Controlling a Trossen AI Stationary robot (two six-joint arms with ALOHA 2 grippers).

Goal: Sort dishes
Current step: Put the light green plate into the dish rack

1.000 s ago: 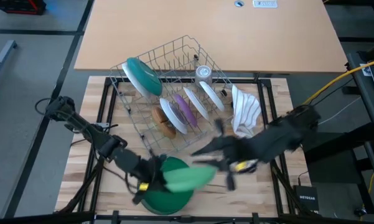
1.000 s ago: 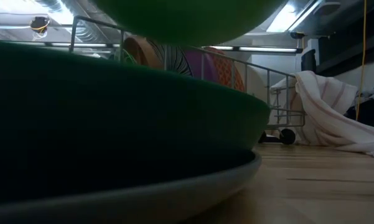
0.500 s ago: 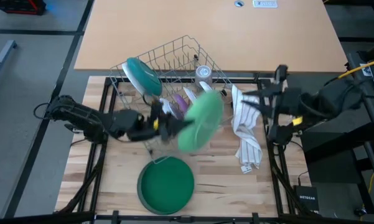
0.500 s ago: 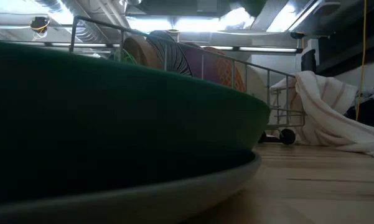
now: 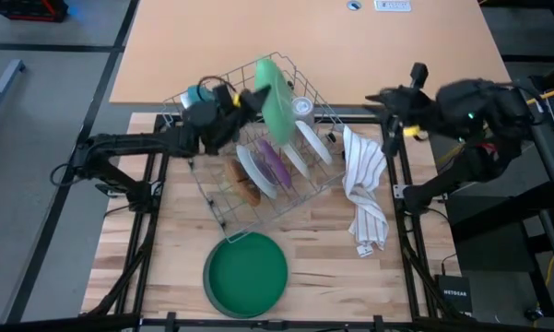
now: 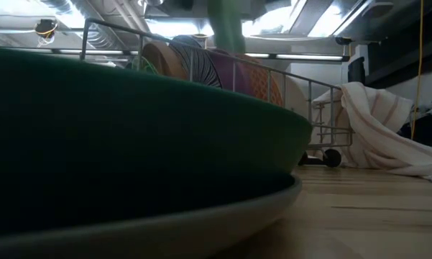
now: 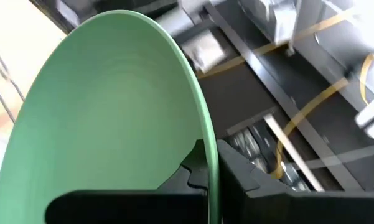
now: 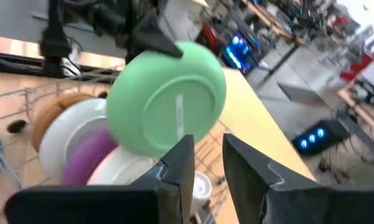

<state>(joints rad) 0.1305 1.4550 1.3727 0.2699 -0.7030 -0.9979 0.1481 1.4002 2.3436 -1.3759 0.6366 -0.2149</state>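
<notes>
Above the wire rack (image 5: 258, 138), left gripper (image 5: 249, 100) apparently edge-gripping upright green plate (image 5: 278, 101).

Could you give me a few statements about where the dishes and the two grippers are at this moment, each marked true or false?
1. The left gripper holds a light green plate over the wire rack. True.
2. The light green plate lies flat on the table. False: it is held on edge, above the rack.
3. A dark green dish sits on the wooden table, nearer the camera's bottom edge than the rack. True.
4. The right gripper grips the striped cloth. False: it is empty, off to the side of the rack, and the cloth lies apart from it.
5. The rack holds no dishes. False: white, purple and brown ones stand in it.
</notes>
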